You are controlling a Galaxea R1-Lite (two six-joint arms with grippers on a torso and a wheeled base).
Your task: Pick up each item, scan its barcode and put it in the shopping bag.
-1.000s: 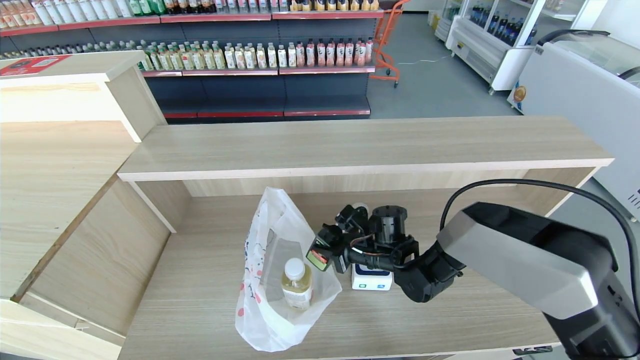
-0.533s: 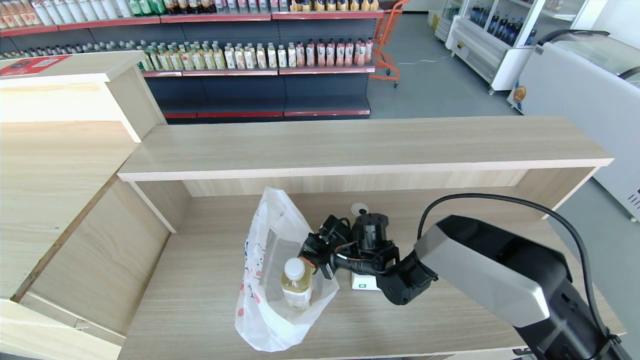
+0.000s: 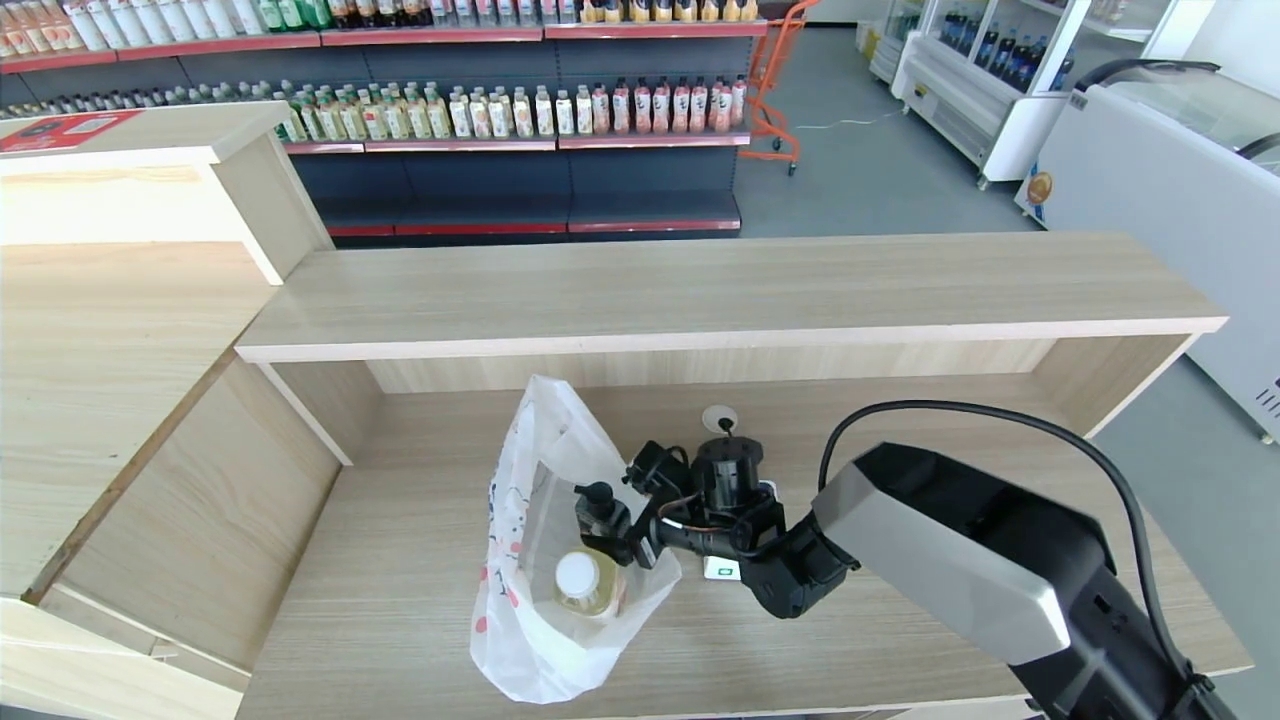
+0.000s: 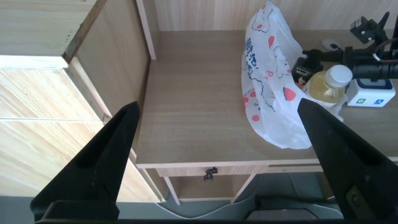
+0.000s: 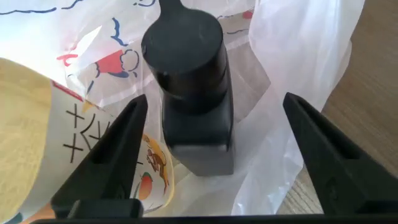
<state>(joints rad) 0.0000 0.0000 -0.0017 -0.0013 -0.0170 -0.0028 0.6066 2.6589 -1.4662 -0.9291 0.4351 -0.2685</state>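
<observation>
The shopping bag [image 3: 520, 620] stands open on the table [image 3: 400, 600], its mouth turned up and toward the right arm, I think so that items can be lowered in from that side. Inside the bag, near its front wall, a juice bottle [image 3: 583, 582] with a white cap is standing upright. The right gripper [image 5: 214, 106] is over the bag's mouth, at the bag's right edge, and its jaws stand wide. A black pump bottle [image 5: 191, 93] is in the gap between them, inside the bag and just behind the juice bottle. In the right wrist view there is free space on both sides of the black bottle, so the jaws do not touch it. I judge that it is given to the bag and not carried, but I cannot tell if it already rests on the bag's bottom. A small white scanner [image 3: 722, 569] sits just right of the bag, half under the arm, close enough that a scanned item has a short way into the bag. The left gripper [image 4: 217, 106] hangs well away from the bag's left side, jaws also wide and holding nothing.
</observation>
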